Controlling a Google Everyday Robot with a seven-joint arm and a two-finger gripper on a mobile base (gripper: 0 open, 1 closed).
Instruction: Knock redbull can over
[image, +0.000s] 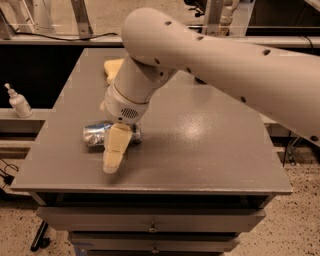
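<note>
The slim silver-and-blue aluminium redbull can (96, 134) lay on its side near the front-left corner of the grey table (210, 150), so the knock-over looked done, my cream pincer (114, 154) low across it, whether apart or clamped I could not tell.

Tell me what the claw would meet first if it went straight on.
Probably the table just below; the claw points downward in front of the lying redbull can. Depth is unclear.
</note>
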